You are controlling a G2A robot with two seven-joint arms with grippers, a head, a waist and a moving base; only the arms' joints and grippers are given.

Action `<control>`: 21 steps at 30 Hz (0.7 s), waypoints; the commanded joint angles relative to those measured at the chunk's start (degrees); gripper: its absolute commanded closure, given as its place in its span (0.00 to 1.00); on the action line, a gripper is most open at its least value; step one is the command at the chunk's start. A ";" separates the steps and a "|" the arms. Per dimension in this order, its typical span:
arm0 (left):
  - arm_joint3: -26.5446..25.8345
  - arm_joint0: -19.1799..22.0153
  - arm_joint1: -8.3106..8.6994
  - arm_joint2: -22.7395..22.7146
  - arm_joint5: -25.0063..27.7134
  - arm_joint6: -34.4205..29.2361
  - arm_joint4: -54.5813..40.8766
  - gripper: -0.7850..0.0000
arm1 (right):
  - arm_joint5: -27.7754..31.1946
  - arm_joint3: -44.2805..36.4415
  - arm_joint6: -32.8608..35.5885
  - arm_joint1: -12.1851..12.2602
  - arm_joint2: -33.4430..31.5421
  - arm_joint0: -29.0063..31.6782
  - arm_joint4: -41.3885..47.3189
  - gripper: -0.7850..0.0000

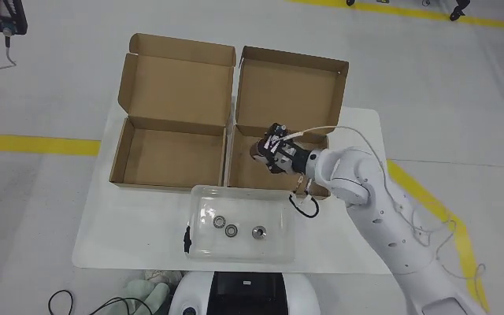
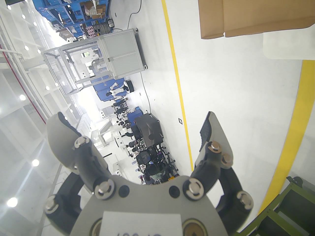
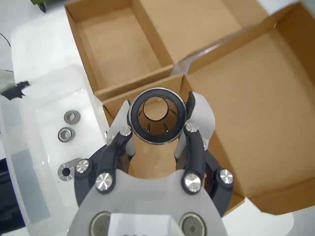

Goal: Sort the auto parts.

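Observation:
My right gripper [image 3: 157, 114] is shut on a hollow metal bearing sleeve [image 3: 157, 117] with a black rim, holding it above the near left corner of the right cardboard box [image 3: 246, 128]. From above, that gripper [image 1: 265, 150] hangs over the same box [image 1: 244, 175]. The left cardboard box [image 1: 165, 156] stands open beside it. A clear plastic tray [image 1: 205, 240] at the table's front holds two small roller bearings [image 1: 220, 223] [image 1: 231, 231] and a round metal part [image 1: 258, 232]. My left gripper [image 2: 137, 128] is open, held up off the table, with nothing between its fingers.
Both boxes have their lids folded back toward the far side of the white table [image 1: 110, 228]. A black cable [image 1: 303, 206] loops from the right arm near the tray's far right corner. Yellow floor tape [image 1: 47, 145] runs past the table.

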State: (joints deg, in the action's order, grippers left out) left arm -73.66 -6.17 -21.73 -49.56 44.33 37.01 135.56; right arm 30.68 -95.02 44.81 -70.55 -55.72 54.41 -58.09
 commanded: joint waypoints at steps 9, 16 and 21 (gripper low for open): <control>0.00 0.00 0.00 0.00 0.00 0.00 0.00 0.00 | -2.92 14.00 2.65 -2.52 7.88 -7.29 1.28 1.00; 0.00 0.00 0.00 0.00 0.00 0.00 0.00 0.00 | -1.93 21.38 -1.06 -4.58 12.65 -10.97 1.42 1.00; 0.00 0.00 0.00 0.00 0.00 0.00 0.00 0.00 | -1.36 25.60 -4.49 -5.93 15.84 -13.21 -1.87 1.00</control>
State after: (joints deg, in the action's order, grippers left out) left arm -73.66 -6.17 -21.73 -49.56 44.33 37.01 135.56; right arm 29.41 -70.44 41.20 -76.21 -40.42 41.60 -59.37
